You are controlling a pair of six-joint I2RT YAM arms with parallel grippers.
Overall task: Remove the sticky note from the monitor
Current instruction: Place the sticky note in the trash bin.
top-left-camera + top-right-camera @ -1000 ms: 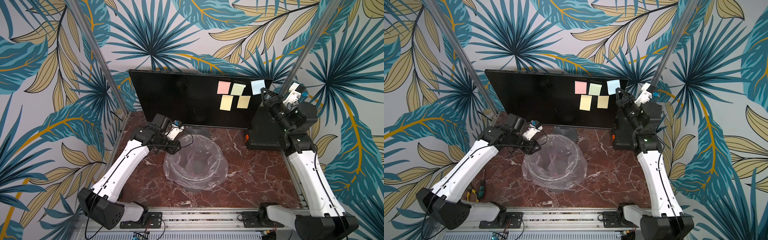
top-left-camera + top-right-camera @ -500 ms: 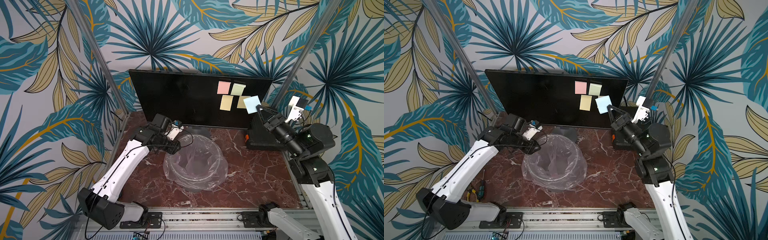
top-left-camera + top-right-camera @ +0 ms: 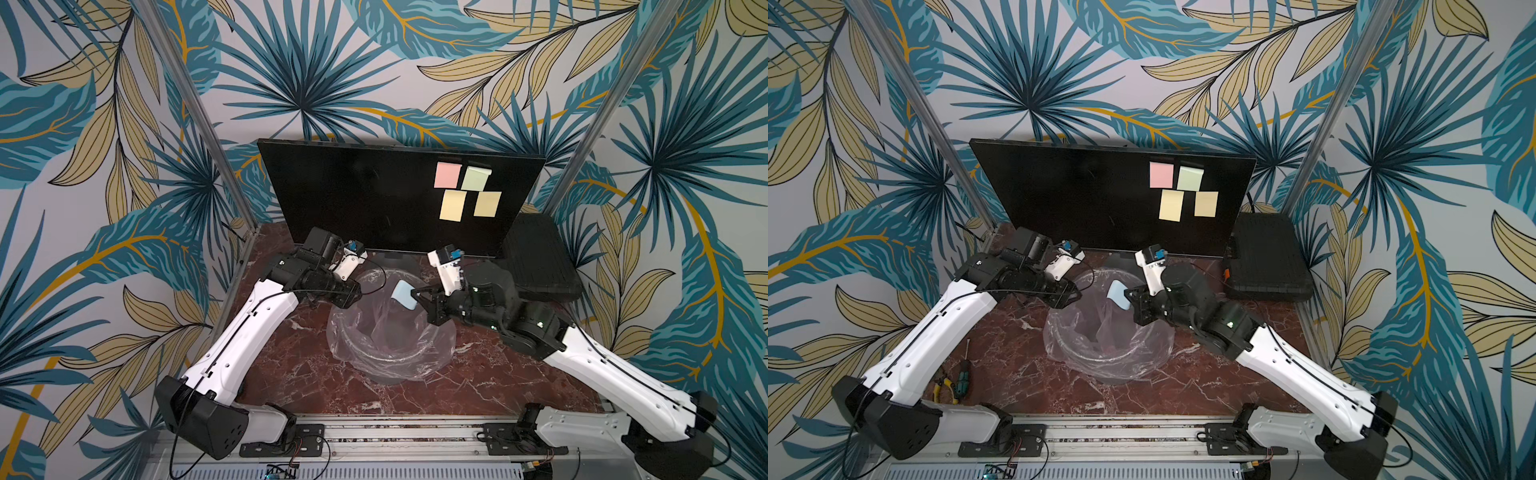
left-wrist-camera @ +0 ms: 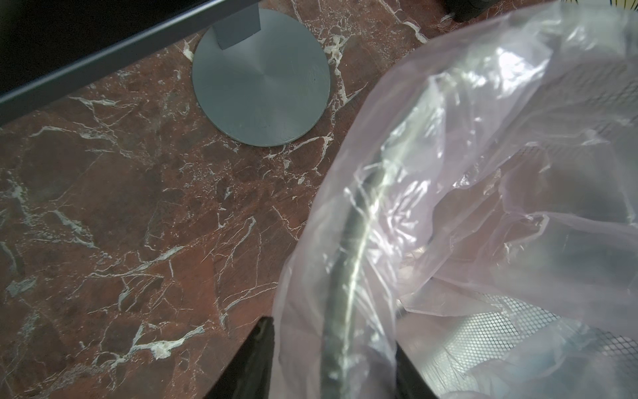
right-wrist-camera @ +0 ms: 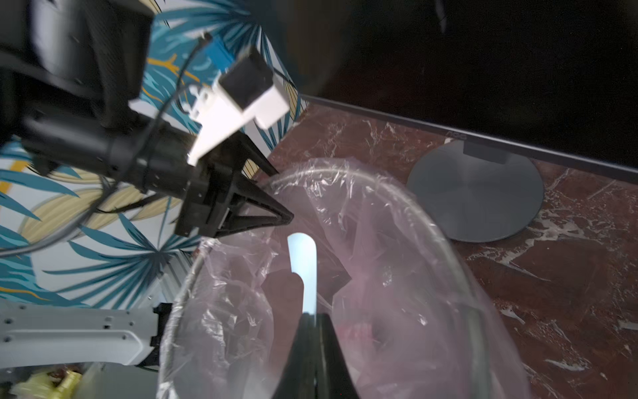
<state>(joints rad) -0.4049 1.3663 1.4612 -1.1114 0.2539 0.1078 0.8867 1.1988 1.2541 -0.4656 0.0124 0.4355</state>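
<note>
Nearest the front edge, hand tools (image 3: 953, 380) are seen lying on the red marble table (image 3: 498, 374), beside the left arm.

At mid-table a round bin (image 3: 374, 353) is noted, lined with a clear plastic liner (image 4: 483, 172) that is folded over its rim.

The right gripper (image 3: 415, 297) is held above the bin opening. Its jaws are pressed together on one edge of the blue sticky note (image 3: 404, 294). The note is clear of the monitor, curled, and suspended over the liner. It is confirmed edge-on in the right wrist view (image 5: 303, 262).

The left gripper (image 3: 353, 291) is positioned at the bin's left rim. Its jaws are seen standing apart, with the rim and the folded liner between them. Whether the fingers (image 4: 259, 359) actually press on the liner cannot be told from the left wrist view, where the plastic hides one of them.

Behind the bin, the round grey stand base (image 4: 262, 86) is set on the table, apart from the liner.

The monitor (image 3: 353, 195) stands upright at the rear, its screen dark. Four notes are stuck to its upper right area:
- a pink note (image 3: 447, 175)
- a green note (image 3: 476, 178)
- a yellow note (image 3: 453, 205)
- a second yellow note (image 3: 487, 204)

A black ribbed case (image 3: 536, 257) is placed just beside the monitor's right end.

The leaf-patterned wall (image 3: 311, 83) is recorded behind everything.
</note>
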